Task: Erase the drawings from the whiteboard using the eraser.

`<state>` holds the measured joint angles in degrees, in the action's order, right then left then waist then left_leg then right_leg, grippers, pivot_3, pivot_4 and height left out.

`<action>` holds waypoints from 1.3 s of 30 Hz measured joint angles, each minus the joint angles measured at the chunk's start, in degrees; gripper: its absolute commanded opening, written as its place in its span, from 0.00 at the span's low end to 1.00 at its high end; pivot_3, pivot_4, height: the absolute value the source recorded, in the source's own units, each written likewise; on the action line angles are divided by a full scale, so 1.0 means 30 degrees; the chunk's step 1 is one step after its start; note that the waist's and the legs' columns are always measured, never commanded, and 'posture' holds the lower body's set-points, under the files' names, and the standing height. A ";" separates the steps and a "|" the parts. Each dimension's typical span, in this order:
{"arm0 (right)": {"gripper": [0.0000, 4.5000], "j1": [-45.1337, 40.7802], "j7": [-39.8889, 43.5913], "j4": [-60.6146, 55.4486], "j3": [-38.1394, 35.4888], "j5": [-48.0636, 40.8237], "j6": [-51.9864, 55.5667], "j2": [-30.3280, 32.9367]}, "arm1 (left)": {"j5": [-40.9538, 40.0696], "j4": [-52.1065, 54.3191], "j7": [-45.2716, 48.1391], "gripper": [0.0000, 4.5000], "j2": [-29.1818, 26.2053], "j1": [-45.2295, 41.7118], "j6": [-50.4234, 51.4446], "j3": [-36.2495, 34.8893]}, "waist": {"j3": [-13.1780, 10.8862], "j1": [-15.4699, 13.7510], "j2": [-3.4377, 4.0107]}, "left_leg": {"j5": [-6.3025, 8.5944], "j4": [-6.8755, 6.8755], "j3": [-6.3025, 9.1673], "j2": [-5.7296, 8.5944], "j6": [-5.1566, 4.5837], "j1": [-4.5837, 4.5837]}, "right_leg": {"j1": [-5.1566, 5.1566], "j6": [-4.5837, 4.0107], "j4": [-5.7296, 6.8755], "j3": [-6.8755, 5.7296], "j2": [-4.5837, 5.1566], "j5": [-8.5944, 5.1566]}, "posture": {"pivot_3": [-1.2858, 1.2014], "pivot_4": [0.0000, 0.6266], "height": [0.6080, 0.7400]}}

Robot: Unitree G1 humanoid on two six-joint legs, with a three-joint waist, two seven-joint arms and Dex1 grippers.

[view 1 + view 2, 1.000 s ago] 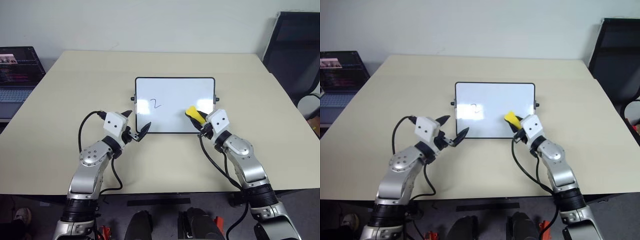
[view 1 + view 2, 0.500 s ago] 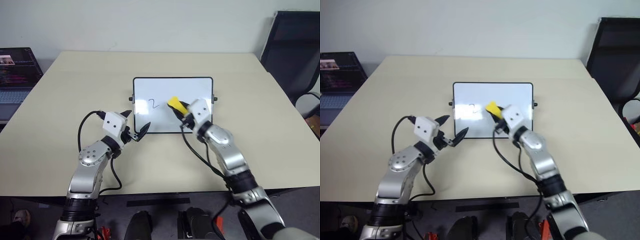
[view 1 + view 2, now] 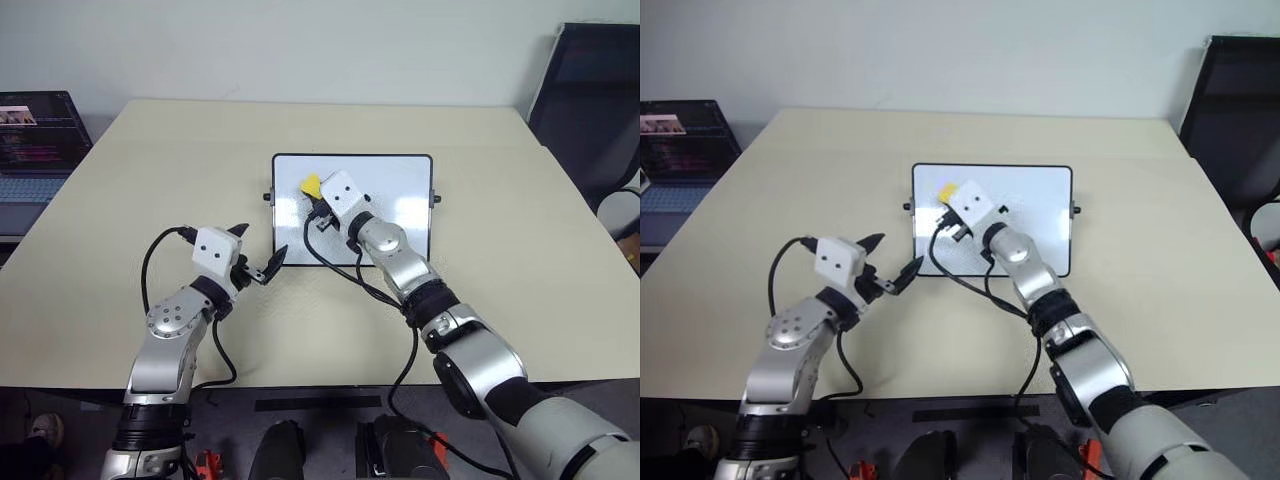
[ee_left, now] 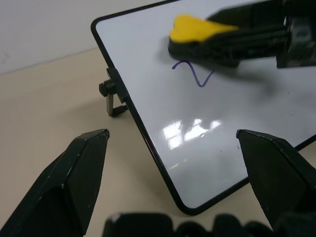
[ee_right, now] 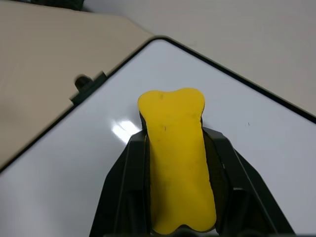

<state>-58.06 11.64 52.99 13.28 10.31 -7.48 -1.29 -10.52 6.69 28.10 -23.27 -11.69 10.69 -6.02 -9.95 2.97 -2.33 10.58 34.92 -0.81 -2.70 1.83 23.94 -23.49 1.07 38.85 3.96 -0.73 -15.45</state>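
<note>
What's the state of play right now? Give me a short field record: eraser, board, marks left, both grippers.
eraser: yellow eraser clamped in the right gripper, over the whiteboard's left part
whiteboard: whiteboard propped at a tilt on the table
marks left: one dark squiggle visible just beside the eraser
left gripper: left gripper open, holding nothing, off the board's near left corner
laptop: laptop at far left

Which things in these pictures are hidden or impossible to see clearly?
- Drawings: in the left wrist view the remaining mark is in plain sight; in the head views the right gripper covers it.
- Eraser's contact with the whiteboard: cannot tell.
- Laptop: cut off by the head view's edge.
</note>
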 measured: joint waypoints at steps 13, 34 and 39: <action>0.24 0.3248 0.0800 -0.2104 0.0734 0.0716 -0.1412 0.0469 | 0.0001 0.0068 -0.0049 1.00 0.0026 -0.0018 0.0150 0.0027 | 0.0014 0.0008 -0.0013 | -0.0005 0.0021 0.0047 -0.0003 -0.0005 -0.0058 | 0.0071 0.0055 0.0024 0.0001 -0.0008 -0.0033 | 0.52 0.24 1.00; 0.24 -0.2058 -0.0127 0.3156 -0.0114 0.0648 -0.1465 -0.0871 | 0.0054 0.0089 -0.0076 1.00 0.0003 -0.0094 0.0230 0.0066 | 0.0004 0.0100 -0.0001 | 0.0000 -0.0020 0.0045 -0.0006 0.0001 0.0011 | -0.0012 -0.0082 0.0006 -0.0009 -0.0016 0.0024 | 0.52 0.24 1.00; 0.24 -0.1828 -0.0095 0.3455 -0.0072 0.0687 -0.1924 -0.1229 | 0.0067 0.0125 -0.0240 1.00 0.0004 -0.0079 0.0233 0.0065 | 0.0000 0.0100 0.0002 | 0.0015 -0.0021 0.0048 -0.0005 0.0022 0.0023 | -0.0020 -0.0078 0.0001 -0.0015 -0.0017 0.0019 | 0.52 0.24 1.00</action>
<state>-63.55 11.35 63.35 13.06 12.37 -13.25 -4.98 -10.32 7.07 27.38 -23.26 -11.92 11.39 -5.83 -9.95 3.27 -2.33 10.62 34.86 -0.66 -2.71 1.89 24.01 -23.54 0.84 38.85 3.91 -0.78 -15.40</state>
